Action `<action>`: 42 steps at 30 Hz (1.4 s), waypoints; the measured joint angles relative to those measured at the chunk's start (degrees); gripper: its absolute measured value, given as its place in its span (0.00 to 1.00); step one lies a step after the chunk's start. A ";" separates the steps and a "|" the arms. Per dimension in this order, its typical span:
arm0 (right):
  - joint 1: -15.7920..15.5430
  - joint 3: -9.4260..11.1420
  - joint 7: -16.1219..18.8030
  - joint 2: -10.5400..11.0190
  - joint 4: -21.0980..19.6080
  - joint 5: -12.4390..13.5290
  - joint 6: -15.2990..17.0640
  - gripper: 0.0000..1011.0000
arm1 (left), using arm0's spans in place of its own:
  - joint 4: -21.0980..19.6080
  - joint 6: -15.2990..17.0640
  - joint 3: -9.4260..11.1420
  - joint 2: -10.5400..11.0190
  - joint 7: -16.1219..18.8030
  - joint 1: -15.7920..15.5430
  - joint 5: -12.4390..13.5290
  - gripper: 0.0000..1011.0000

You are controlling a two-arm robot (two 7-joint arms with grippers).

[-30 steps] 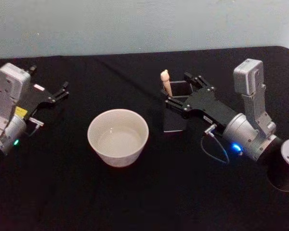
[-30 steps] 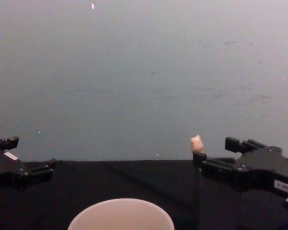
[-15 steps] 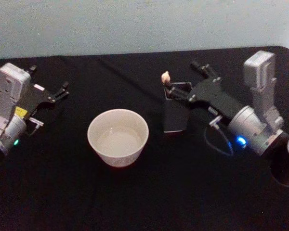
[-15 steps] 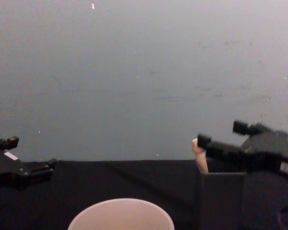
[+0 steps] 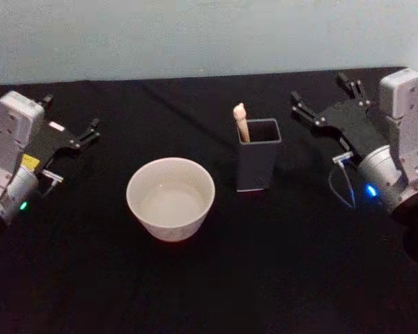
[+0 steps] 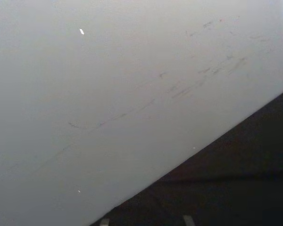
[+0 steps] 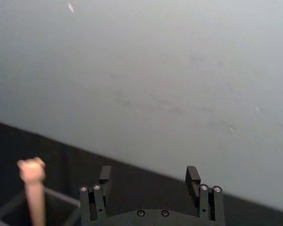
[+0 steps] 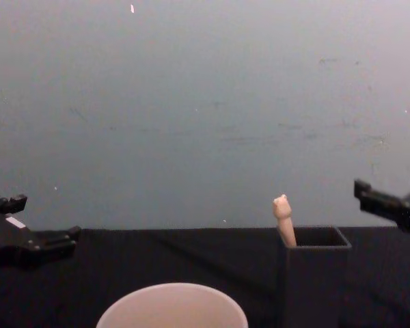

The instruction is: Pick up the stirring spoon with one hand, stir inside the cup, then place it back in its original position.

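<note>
The stirring spoon (image 5: 241, 120) is seen standing in the dark grey square holder (image 5: 258, 164), its pale handle leaning against the holder's left wall and its animal-shaped knob raised above the rim. In the chest view the knob (image 8: 281, 205) is shown just above the holder's left corner (image 8: 313, 280); the metal neck and bowl are hidden inside. Nothing is gripping the spoon.

The right gripper (image 5: 325, 101) is held to the right of the holder, apart from it and a little farther back, raised above the black table (image 5: 216, 278). Its fingers are spread wide and nothing is held between them; in the right wrist view the two fingertips (image 7: 193, 175) are seen well apart, with the spoon's knob (image 7: 32, 170) off to one side of them, outside the gap.

The cup (image 5: 171, 197) sits to the left of the holder, near it but not touching, and farther from the right gripper.

The left gripper (image 5: 70, 122) is parked at the far left of the table, well away from the cup, with its fingers spread and nothing held.
</note>
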 joint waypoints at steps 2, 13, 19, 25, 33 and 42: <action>0.14 0.11 -1.06 -0.54 1.70 -1.29 0.79 0.99 | 0.00 0.00 0.00 0.00 0.00 0.00 0.00 0.99; 1.14 -0.07 -1.61 -2.62 8.40 -4.12 2.98 0.99 | 0.00 0.00 0.00 0.00 0.00 0.00 0.00 0.99; 1.39 0.10 -1.19 -3.17 9.46 -4.81 3.37 0.99 | 0.00 0.00 0.00 0.00 0.00 0.00 0.00 0.99; 1.36 0.10 -1.19 -3.10 9.33 -4.78 3.32 0.99 | 0.00 0.00 0.00 0.00 0.00 0.00 0.00 0.99; 1.33 0.09 -1.20 -3.02 9.16 -4.73 3.25 0.99 | 0.00 0.00 0.00 0.00 0.00 0.00 0.00 0.99; 1.28 0.09 -1.22 -2.98 9.08 -4.63 3.19 0.99 | 0.00 0.00 0.00 0.00 0.00 0.00 0.00 0.99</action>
